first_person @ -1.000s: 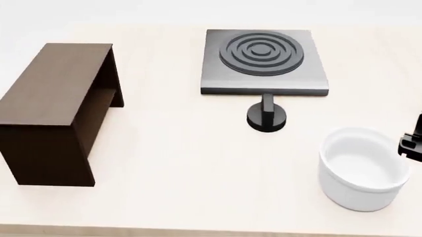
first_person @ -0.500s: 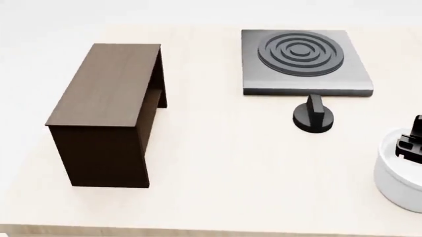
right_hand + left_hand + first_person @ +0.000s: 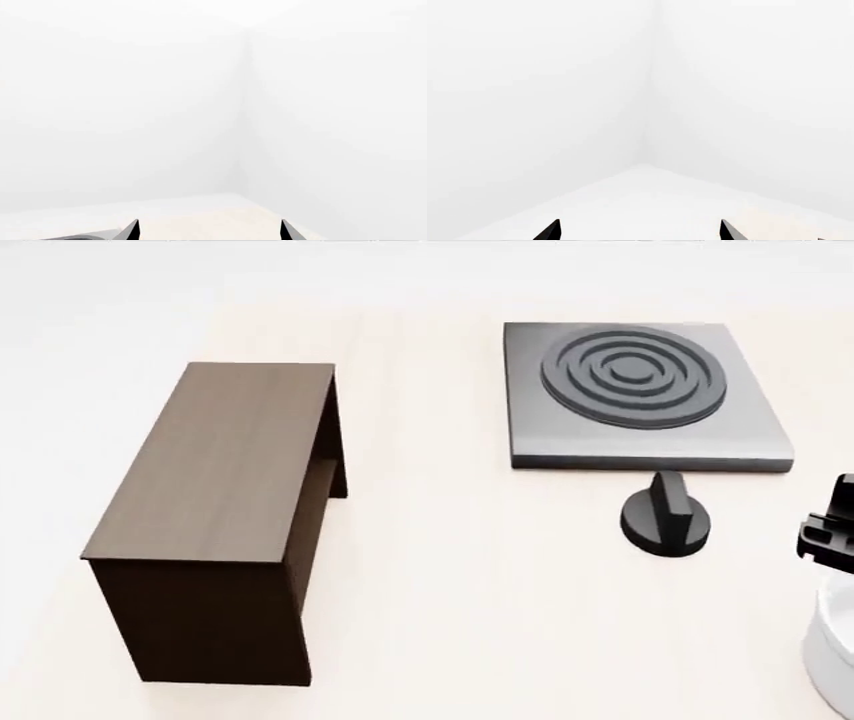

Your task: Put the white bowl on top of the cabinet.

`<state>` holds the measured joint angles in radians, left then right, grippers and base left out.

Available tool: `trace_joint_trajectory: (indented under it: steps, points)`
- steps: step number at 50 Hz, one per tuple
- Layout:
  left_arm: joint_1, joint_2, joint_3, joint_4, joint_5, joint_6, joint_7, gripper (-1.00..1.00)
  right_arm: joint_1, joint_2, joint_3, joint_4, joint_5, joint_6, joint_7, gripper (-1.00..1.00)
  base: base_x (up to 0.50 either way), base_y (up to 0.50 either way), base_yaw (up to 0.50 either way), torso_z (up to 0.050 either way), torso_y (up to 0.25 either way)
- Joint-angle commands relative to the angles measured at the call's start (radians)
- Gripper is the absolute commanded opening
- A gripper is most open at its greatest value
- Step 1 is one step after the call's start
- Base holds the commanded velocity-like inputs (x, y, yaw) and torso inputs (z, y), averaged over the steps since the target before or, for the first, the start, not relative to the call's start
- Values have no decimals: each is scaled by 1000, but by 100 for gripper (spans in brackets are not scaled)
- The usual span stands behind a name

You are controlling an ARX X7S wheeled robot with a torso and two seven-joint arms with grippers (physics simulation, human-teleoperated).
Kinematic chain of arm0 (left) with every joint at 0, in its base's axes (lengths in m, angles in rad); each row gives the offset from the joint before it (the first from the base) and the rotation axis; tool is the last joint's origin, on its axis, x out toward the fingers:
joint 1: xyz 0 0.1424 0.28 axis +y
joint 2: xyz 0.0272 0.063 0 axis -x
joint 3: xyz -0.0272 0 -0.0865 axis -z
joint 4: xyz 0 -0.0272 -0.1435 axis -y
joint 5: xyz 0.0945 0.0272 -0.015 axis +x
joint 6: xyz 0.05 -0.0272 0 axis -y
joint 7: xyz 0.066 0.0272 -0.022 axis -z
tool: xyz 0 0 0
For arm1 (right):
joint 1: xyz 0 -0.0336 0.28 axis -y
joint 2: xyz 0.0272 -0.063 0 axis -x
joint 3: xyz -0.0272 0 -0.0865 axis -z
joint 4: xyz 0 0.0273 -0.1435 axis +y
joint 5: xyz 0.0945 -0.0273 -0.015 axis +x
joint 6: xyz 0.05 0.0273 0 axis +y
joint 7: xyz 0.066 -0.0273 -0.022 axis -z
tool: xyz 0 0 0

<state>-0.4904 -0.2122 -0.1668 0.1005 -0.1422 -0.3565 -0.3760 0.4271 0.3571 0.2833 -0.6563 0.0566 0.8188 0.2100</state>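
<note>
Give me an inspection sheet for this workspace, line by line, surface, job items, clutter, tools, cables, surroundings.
Surface: pale wood-look table, flat, no spills seen.
Job's things: white bowl at the head view's right edge, mostly out of frame, standing on the table; cabinet on the left, dark brown, top bare.
Clutter: grey stove plate with ring pattern at the far right; black knob just in front of it, apart from it.
Tools: left tool fingertips spread, holding nothing; right tool fingertips spread, holding nothing; a black part of the right arm sits above the bowl.
Cables: nothing seen.
Surroundings: plain white walls and floor.
</note>
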Motion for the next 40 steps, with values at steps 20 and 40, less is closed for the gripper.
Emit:
trace_joint_trajectory:
  steps: [20, 40]
  points:
    - [2, -7, 13, -6, -12, 10, -9, 100, 0, 1, 0, -2, 11, -11, 4, 100, 417, 0, 0, 0, 0]
    - [3, -12, 19, 0, -21, 4, -16, 100, -12, -7, 0, 20, 13, -50, 11, 100, 5, 0, 0, 0, 1]
